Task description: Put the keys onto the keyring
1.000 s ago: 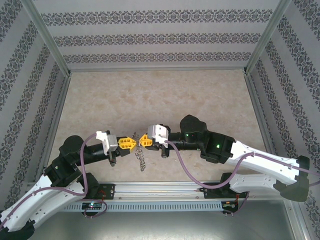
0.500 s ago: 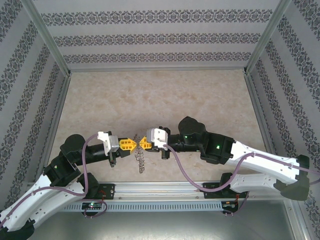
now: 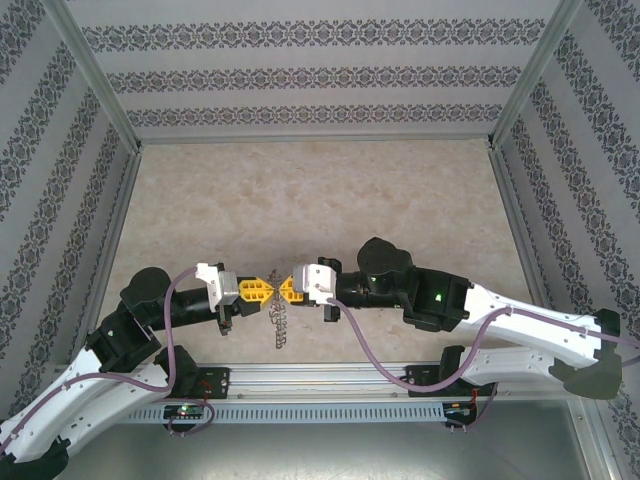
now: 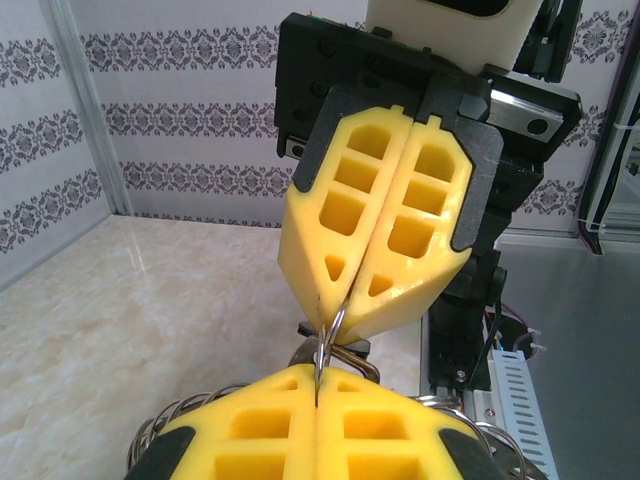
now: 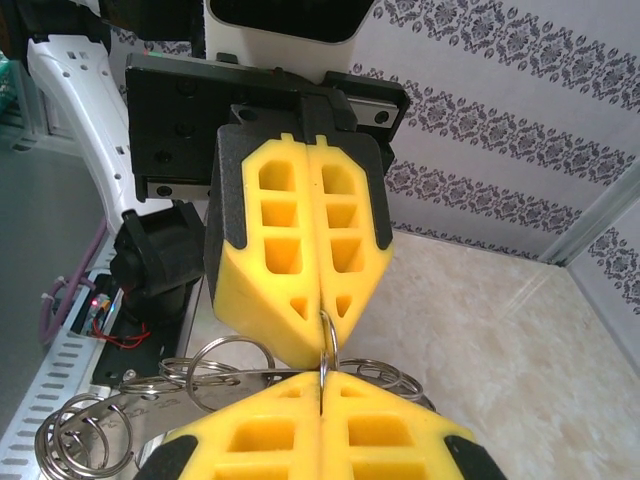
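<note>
The keyring [image 3: 279, 325], a flat grey ring with many small wire loops, hangs between the two grippers well above the marble table. My left gripper [image 3: 268, 291] and right gripper [image 3: 285, 290] meet tip to tip, both shut. In the left wrist view my left gripper [image 4: 318, 395] pinches a thin wire loop [image 4: 333, 335] that also runs up into the right gripper [image 4: 337, 318]. A small black piece [image 4: 356, 346] behind the loop may be the key's head; its blade is hidden. In the right wrist view the keyring plate [image 5: 150, 410] and its loops [image 5: 225, 365] lie beneath the right gripper [image 5: 322, 385].
The arms work near the table's front edge, just behind the aluminium rail [image 3: 330, 375] with cabling. Patterned walls and metal frame posts [image 3: 100, 85] enclose the table [image 3: 320, 200] on three sides. The marble surface stretches away behind the grippers.
Both grippers, still tip to tip, have barely moved. The hanging keyring has stayed with them. Both stay shut.
</note>
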Tool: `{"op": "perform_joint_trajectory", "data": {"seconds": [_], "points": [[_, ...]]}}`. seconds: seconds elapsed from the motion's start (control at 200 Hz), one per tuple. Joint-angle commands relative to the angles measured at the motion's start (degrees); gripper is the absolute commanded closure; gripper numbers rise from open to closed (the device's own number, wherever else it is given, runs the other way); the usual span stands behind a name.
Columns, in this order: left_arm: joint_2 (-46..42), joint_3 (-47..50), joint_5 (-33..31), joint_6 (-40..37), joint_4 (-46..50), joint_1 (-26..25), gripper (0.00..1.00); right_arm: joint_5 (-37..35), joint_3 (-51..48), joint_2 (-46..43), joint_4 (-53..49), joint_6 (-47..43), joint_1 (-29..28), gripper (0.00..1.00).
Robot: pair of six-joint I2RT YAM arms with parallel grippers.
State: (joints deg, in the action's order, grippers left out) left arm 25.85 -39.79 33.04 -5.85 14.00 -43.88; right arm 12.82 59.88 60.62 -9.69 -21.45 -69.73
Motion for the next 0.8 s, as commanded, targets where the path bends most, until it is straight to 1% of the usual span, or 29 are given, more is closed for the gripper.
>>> {"op": "perform_joint_trajectory", "data": {"seconds": [0.0,0.335,0.47,0.794], "points": [[0.5,-2.1,0.7,-0.6,-2.8,-0.5,1.00,0.6,1.1,0.4,-0.7,-2.3,-2.0,1.00],[0.4,-1.8,0.5,-0.9,-2.5,-0.5,1.00,0.3,1.4,-0.2,0.9,-3.0,-2.4,1.00],[0.2,-1.7,0.6,-0.8,-2.7,-0.5,1.00,0.0,1.7,0.2,-0.4,-3.4,-2.3,1.00],[-1.5,0.0,0.5,2.4,-8.1,-0.5,1.00,-2.0,0.5,-0.4,-2.2,-4.3,-2.5,1.00]]}}
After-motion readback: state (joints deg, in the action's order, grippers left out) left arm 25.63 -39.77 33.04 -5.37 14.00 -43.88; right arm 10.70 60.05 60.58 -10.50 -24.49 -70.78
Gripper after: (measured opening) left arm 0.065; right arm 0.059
